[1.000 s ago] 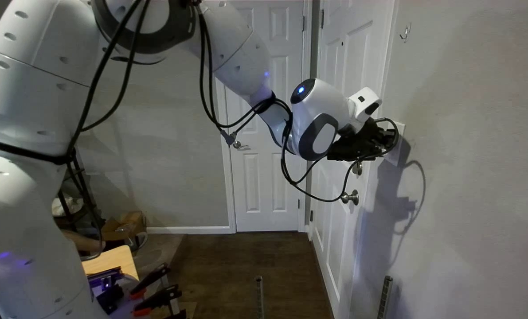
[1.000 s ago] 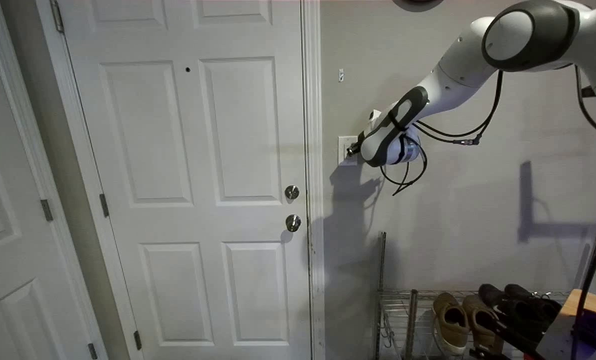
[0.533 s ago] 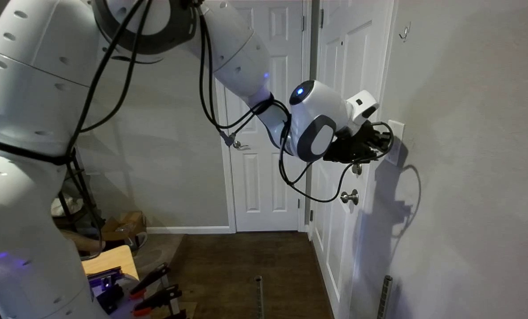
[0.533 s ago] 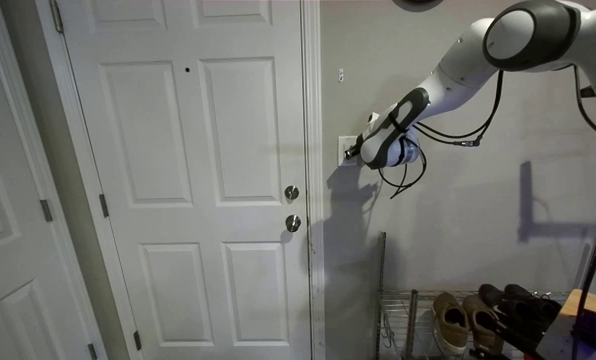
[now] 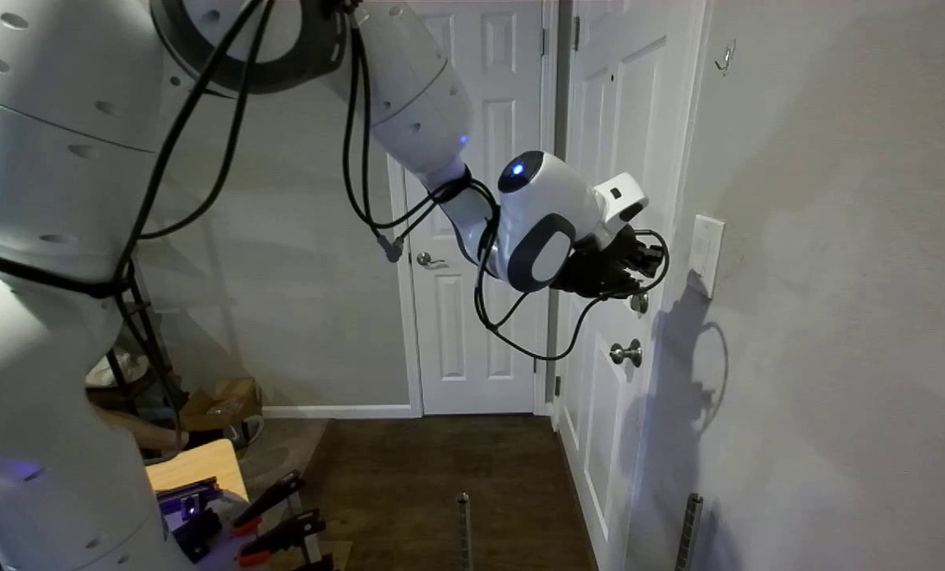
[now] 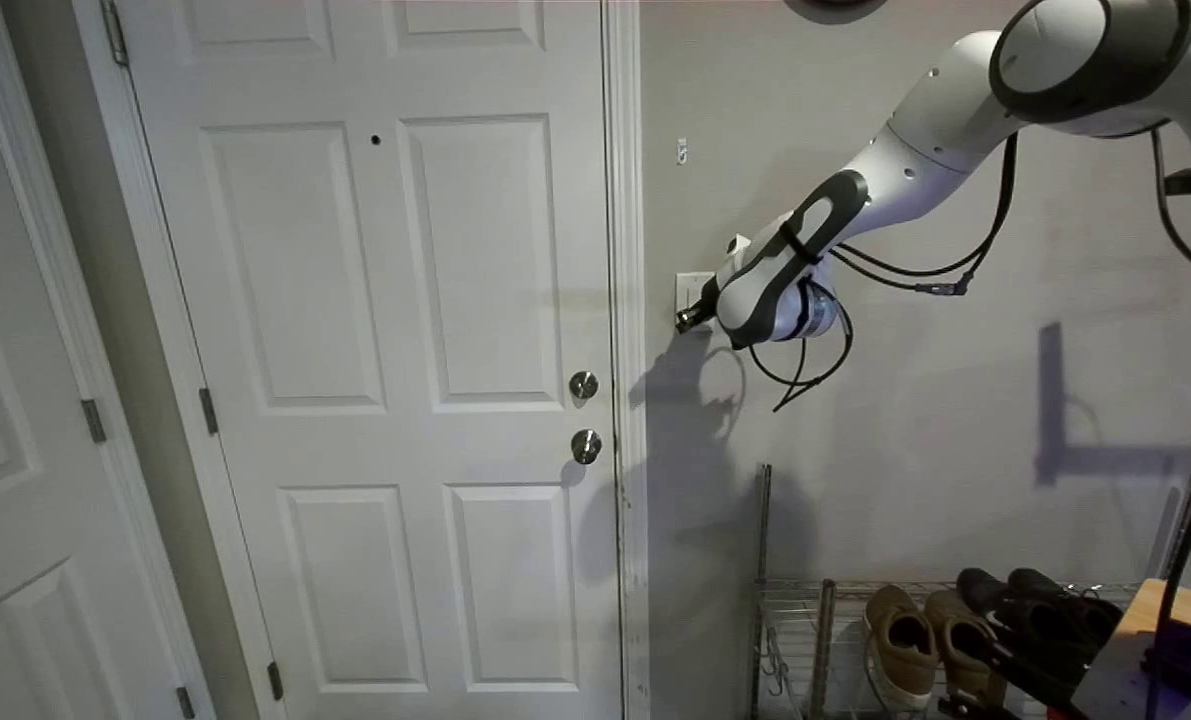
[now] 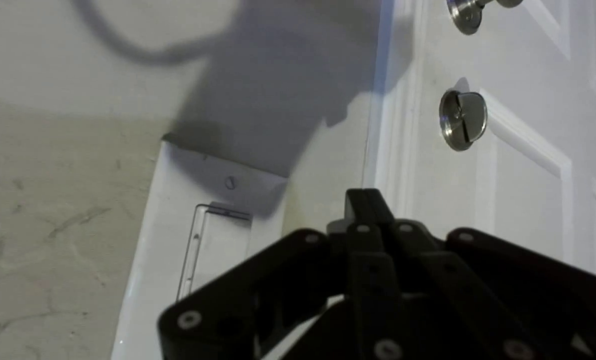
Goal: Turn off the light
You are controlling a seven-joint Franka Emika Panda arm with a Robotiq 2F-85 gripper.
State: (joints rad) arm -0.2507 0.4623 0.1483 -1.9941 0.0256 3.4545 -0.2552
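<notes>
Wrist view: gripper point(image 7: 366, 196) stands off light switch point(image 7: 177, 200), fingers point(image 7: 356, 207) together

Left to right in an exterior view, a white six-panel door point(image 6: 385, 440) carries a deadbolt point(image 6: 583, 385) above a round knob point(image 6: 586, 446); just right of the door's casing point(image 6: 627, 350) the switch sits on the wall point(image 6: 905, 430), a white upright plate point(image 6: 688, 285) with a rectangular paddle point(image 7: 222, 245). The gripper, its fingers pinched together on nothing, hangs in front of the plate's lower left corner, and the robot arm point(image 6: 905, 165) reaches in from the right. In an exterior view, a gap separates gripper from plate point(image 5: 706, 252).

The step in hand appears to be a retreat from the switch, after a press or before another; the views do not settle which. If a press is still owed, the next move likely calls for squaring the joined fingers to the paddle and pushing straight in; the light itself is out of view.

Half a second earlier, the fingers appeared in front of the plate's middle in an exterior view; now they sit lower and farther left, and farther off the wall. The arm's shadow point(image 6: 695, 430) has slid left in both exterior views.
</notes>
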